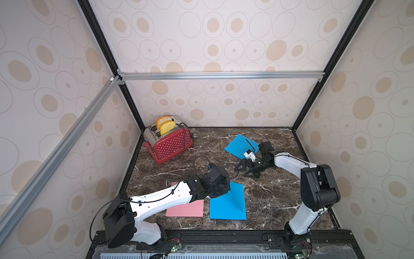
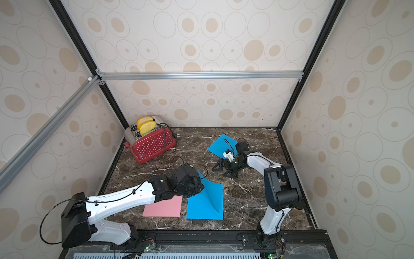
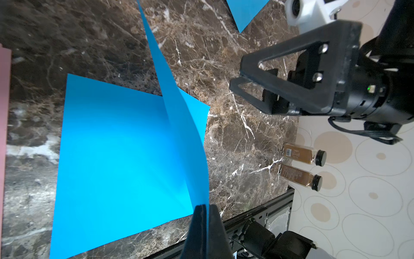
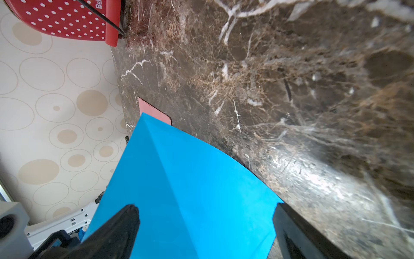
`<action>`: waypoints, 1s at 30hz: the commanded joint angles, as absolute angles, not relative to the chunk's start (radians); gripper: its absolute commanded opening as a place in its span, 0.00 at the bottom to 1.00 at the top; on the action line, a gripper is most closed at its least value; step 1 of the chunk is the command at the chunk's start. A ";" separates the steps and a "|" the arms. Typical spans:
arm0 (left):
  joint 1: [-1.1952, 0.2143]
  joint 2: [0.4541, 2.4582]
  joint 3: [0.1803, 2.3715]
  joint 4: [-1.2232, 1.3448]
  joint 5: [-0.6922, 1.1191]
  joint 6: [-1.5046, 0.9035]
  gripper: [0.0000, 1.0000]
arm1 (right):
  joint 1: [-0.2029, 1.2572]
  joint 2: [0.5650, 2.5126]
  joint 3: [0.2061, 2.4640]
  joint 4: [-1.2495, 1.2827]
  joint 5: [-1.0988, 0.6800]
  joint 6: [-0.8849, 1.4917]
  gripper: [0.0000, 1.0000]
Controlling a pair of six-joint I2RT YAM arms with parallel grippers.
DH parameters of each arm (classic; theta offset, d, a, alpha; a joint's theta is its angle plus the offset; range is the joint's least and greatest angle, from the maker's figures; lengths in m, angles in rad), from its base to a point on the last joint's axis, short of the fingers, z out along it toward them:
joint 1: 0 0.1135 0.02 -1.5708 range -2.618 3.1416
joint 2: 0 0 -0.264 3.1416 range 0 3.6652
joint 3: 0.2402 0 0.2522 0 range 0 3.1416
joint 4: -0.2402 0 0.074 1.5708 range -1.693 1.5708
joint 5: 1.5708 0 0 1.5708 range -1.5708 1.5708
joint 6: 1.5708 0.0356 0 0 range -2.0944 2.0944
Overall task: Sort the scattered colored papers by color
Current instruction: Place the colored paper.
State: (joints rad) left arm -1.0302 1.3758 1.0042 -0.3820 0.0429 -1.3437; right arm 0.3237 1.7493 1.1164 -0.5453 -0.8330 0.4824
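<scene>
Stacking blue on blue is the step in hand, by my judgement. Your left gripper (image 3: 202, 216) is pressed tight on the edge of the held blue sheet (image 3: 183, 125), which curls up off the marble tabletop (image 1: 268, 192) from the pinch. Beneath it lies what looks like a flat blue sheet (image 3: 116, 157). I cannot settle whether these are two sheets or one folded over. The pink sheet (image 1: 190, 208) lies flat just beside that blue, with a narrow strip of marble between them in both top views. The far blue sheet (image 1: 237, 144) lies alone toward the back, well apart from the near group.

Your right gripper (image 1: 243, 171) is spread wide and holds nothing. It hangs over bare marble between the far blue sheet and the near blue.

Next move, as I judge it: lower the held blue sheet until it lies flat and square on the blue under it, then part the left jaws. Paper this thin is likely to buckle if you pull it sideways. The far blue sheet is not yet fetched. The red toaster (image 1: 172, 145) and the two spice bottles (image 3: 300, 154) stand at the table's edges and have no part in the sort.
</scene>
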 commanded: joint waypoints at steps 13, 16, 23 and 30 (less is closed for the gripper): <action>-1.051 1.382 1.021 -0.397 0.026 -1.375 0.00 | 0.395 1.678 0.977 -0.535 -0.847 0.486 1.00; -1.052 1.387 1.022 -0.396 0.029 -1.375 0.00 | 0.412 1.680 0.980 -0.544 -0.839 0.481 1.00; -1.051 1.390 1.027 -0.394 0.029 -1.370 0.00 | 0.428 1.698 0.961 -0.543 -0.827 0.469 1.00; -1.051 1.396 1.035 -0.394 0.034 -1.365 0.00 | 0.429 1.723 0.933 -0.508 -0.806 0.469 1.00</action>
State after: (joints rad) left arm -1.0409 1.3853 1.0042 -0.3817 0.0425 -1.3655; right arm 0.4225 1.7012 0.9443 -0.5224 -0.8223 0.4812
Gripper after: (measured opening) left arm 0.041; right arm 0.999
